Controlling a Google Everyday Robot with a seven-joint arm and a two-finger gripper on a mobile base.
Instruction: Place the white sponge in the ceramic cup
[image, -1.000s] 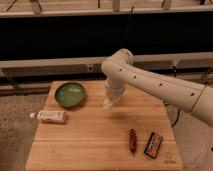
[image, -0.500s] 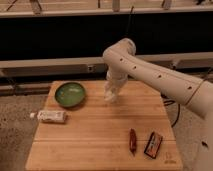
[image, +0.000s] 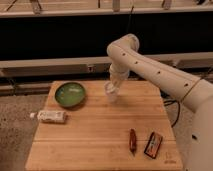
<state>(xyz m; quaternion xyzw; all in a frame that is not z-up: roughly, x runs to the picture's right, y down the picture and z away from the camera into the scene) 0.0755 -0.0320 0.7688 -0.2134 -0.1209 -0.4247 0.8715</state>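
Observation:
My gripper hangs down from the white arm over the far middle of the wooden table. Right under it stands a small pale whitish shape that looks like the ceramic cup. The gripper is at or just above its rim. The white sponge does not show as a separate thing. It is hidden by the gripper or the cup.
A wide green bowl sits at the far left of the table. A white printed tube-like package lies at the left edge. A slim reddish-brown object and a dark packet lie at the front right. A dark wall and rail run behind.
The arm has swung its elbow up and back. The gripper has shifted a little to the right and toward the far side, staying over the pale cup.

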